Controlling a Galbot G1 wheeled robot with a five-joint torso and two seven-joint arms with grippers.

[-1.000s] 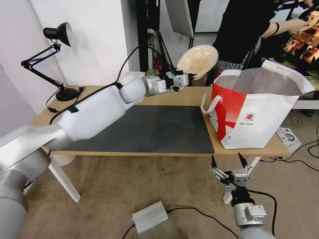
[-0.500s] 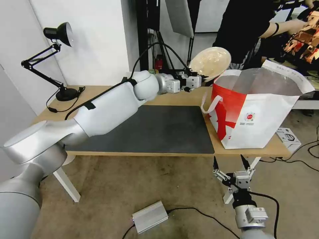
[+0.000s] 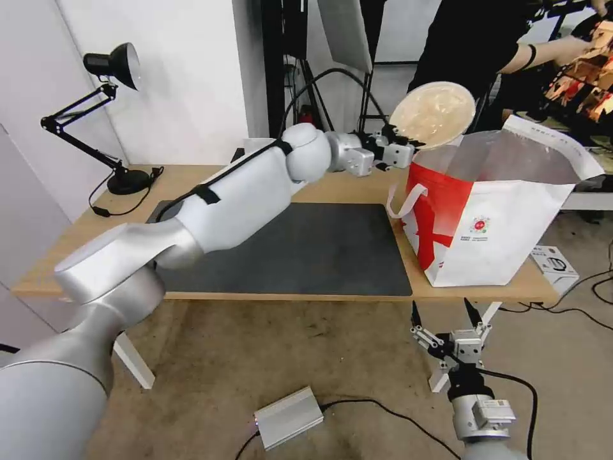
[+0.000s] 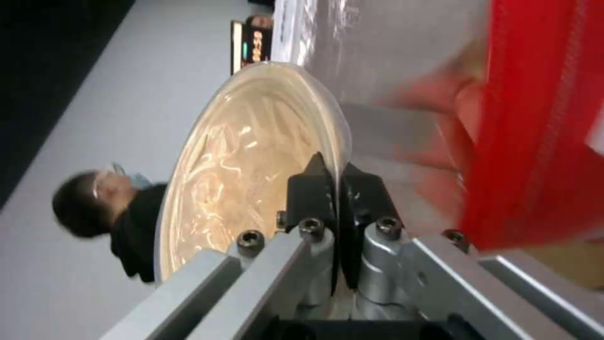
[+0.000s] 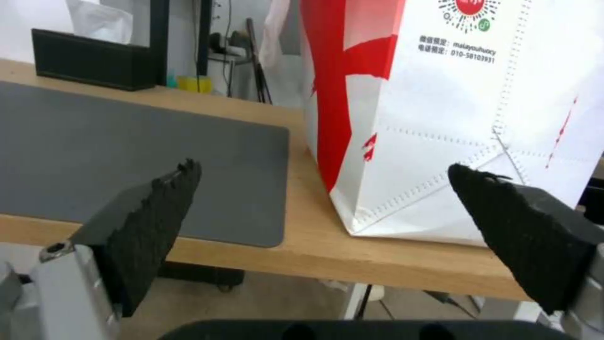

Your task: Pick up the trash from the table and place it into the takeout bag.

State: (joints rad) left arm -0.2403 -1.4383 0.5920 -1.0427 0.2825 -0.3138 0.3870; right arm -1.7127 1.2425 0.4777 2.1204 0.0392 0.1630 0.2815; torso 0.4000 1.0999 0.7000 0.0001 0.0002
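At upper right of the head view, the left claw [image 3: 408,142] pinches the rim of the beige pulp bowl [image 3: 434,115], holding it tilted on edge just above the far-left corner of the takeout bag [image 3: 491,211]. Doing this step well, I judge, means carrying the bowl further over the open mouth before letting go, since it now sits at the bag's edge and could catch the rim or slide down the outside. Turning the bowl flatter, or lowering it edge-first into the foil-lined opening, should help, and the white strap handle [image 3: 403,198] hanging off the left side is best kept clear of.

The bowl is shallow and round, pale beige, with a glossy, wrinkled inner face; the left wrist view shows the two black fingers [image 4: 311,189] closed on its thin rim. That lining may be a plastic film, though the blur leaves this unsure. The bag stands upright at the right end of the counter [image 3: 345,188], beside the dark grey mat [image 3: 306,249].

Low in the frame, the right claw [image 3: 445,312] hangs below the counter edge, spread wide and idle.
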